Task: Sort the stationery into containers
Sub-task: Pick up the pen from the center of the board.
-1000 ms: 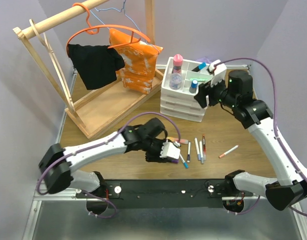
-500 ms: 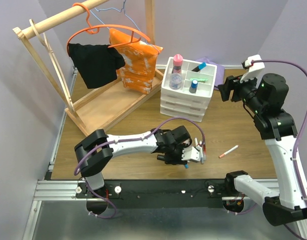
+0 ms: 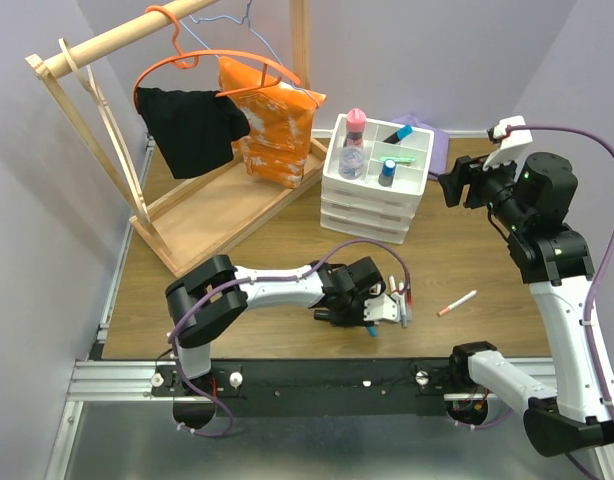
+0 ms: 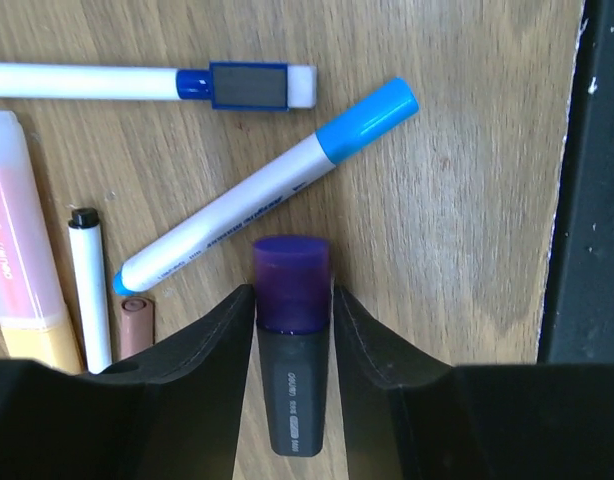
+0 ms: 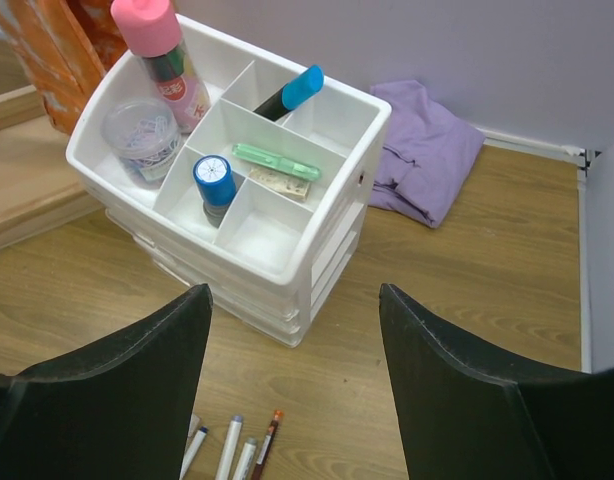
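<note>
At 6 o'clock from the divided tray, the left gripper pinches a purple-capped highlighter, probably ready for lifting. The right gripper hangs at the tray's 3 o'clock, jaws spread and empty, apparently keeping the approach free.

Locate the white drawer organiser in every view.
Top external: white drawer organiser sits right of centre, toward the top.
Left wrist: not in view.
Right wrist: it fills the upper left.
Shared landmark: the pink-capped bottle standing in its corner compartment.
</note>
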